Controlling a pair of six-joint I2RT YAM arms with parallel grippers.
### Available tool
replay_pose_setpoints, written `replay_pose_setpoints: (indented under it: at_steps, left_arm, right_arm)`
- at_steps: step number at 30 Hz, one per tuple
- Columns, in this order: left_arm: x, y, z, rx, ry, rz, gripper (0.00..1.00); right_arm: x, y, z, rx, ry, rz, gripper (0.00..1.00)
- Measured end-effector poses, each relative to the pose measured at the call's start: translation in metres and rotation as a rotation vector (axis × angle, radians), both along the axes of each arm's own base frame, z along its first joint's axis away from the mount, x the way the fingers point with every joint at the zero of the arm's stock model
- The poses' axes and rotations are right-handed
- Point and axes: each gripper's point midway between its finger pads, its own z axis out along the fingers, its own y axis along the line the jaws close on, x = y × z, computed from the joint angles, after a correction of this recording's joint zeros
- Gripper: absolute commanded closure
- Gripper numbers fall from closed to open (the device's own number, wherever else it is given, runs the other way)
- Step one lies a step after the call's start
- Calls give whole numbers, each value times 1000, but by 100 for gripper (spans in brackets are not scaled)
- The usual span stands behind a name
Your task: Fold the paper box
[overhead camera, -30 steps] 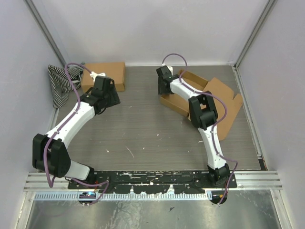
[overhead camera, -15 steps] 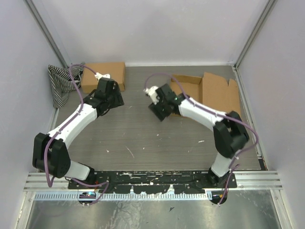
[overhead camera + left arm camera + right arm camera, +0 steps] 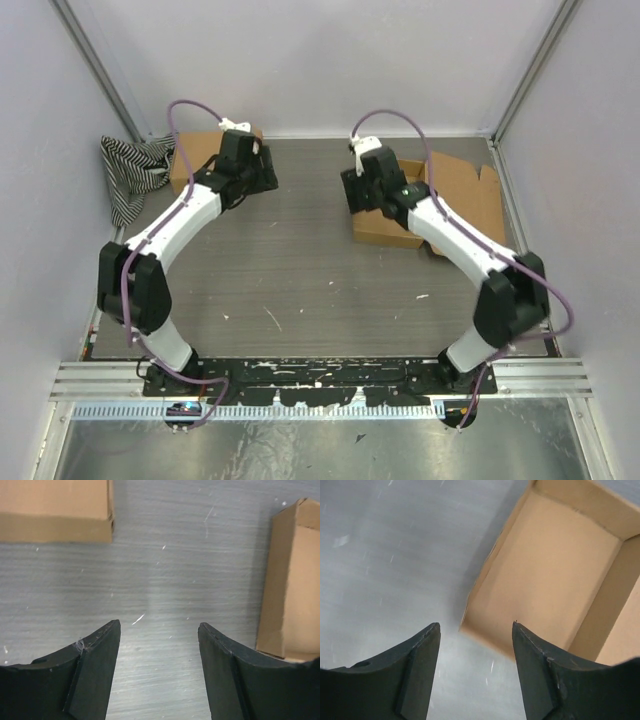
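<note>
The paper box [image 3: 388,226] is a brown carton standing open at the back right, its lid flap [image 3: 465,195] spread toward the right wall. My right gripper [image 3: 358,192] hovers over the box's near-left corner, open and holding nothing. In the right wrist view the box's hollow inside [image 3: 555,575] lies ahead of the right gripper [image 3: 476,625]. My left gripper [image 3: 262,178] hangs open over bare table at the back left. In the left wrist view the left gripper [image 3: 159,625] has only table between its fingers, and the paper box's side [image 3: 292,580] shows at the right edge.
A second brown box [image 3: 200,160], closed, sits at the back left behind the left gripper and fills the upper left of the left wrist view [image 3: 55,510]. A striped cloth [image 3: 128,175] lies against the left wall. Enclosure walls ring the table.
The right arm swung away from the box and came back over its near-left corner; the box now sits squarer with its lid spread right. The left arm moved toward the back.
</note>
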Motion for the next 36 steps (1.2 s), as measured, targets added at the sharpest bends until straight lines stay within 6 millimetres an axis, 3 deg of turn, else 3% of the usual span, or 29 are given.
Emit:
replay_pose_setpoints:
  at_steps: [3, 5, 8, 15, 17, 19, 21, 23, 25, 30, 34, 36]
  left_arm:
    - [17, -9, 13, -3, -17, -20, 30]
    - [16, -8, 15, 6, -12, -24, 30]
    - [6, -1, 10, 27, 0, -18, 30]
    - [-42, 26, -1, 68, 37, 8, 30]
    - [-49, 31, 1, 71, 30, 13, 30]
    - [-54, 33, 2, 72, 27, 17, 30]
    - [-57, 35, 0, 76, 30, 19, 30]
    - [-58, 36, -2, 79, 34, 20, 30]
    - [-58, 36, -3, 80, 36, 21, 31]
    - [-58, 36, -3, 80, 36, 20, 31]
    - [-58, 35, -4, 77, 39, 15, 31]
    - [-57, 33, -7, 75, 47, 8, 30]
  right_arm:
    - [52, 2, -4, 61, 17, -116, 35]
    - [82, 10, -21, 77, 43, -168, 35]
    - [110, 20, -54, 69, 87, -243, 37]
    - [136, 12, -120, 32, 187, -369, 45]
    - [139, 6, -129, 15, 198, -387, 54]
    - [141, 1, -136, 1, 202, -396, 69]
    - [142, -2, -138, -12, 203, -392, 88]
    - [143, -2, -139, -15, 183, -368, 98]
    - [138, -3, -140, -25, 164, -336, 99]
    - [97, 1, -135, -66, 169, -164, 97]
    - [56, 25, -116, -100, 155, 25, 92]
    - [29, 44, -106, -124, 144, 131, 82]
